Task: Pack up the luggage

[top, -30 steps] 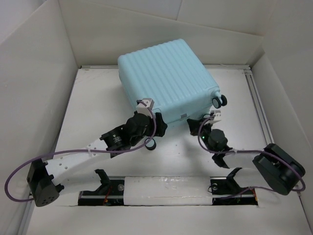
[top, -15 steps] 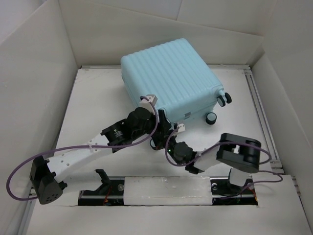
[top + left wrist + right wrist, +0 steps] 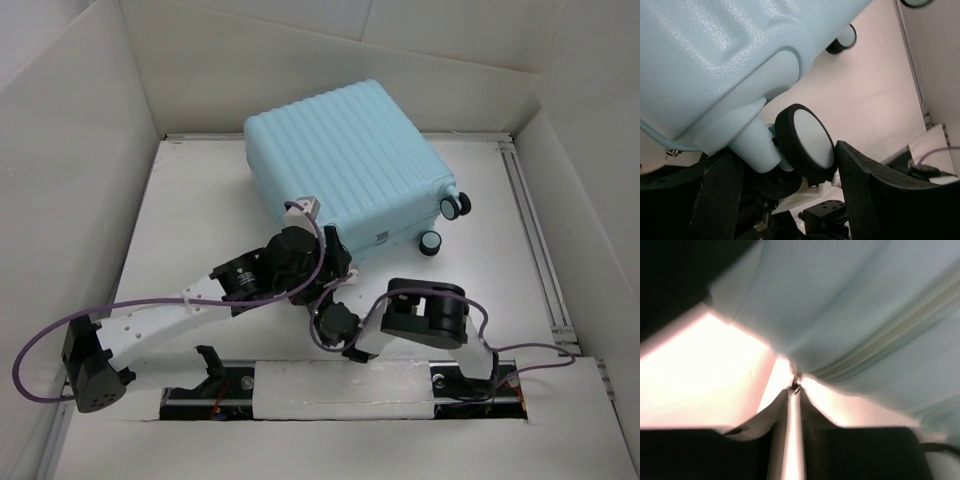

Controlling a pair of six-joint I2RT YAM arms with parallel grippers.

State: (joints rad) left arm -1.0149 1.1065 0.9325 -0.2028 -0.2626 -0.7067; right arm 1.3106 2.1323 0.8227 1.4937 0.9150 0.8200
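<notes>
Left wrist view: a caster (image 3: 807, 142) is clamped in the spread left end effector (image 3: 785, 200), the right end effector (image 3: 792, 390) is seen in the right wrist view nearly pressed together at the zip seam, and the luggage (image 3: 345, 160) could be skidded across the table (image 3: 200, 220) if pushed.

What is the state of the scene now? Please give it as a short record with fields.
luggage: closed, lying flat on the table, ribbed shell up
caster wheels: two visible at its right corner
left claw: open, fingers either side of one caster wheel, clamped on it
right claw: nearly shut, close to the suitcase zipper
held objects: suitcase caster, in the left claw
</notes>
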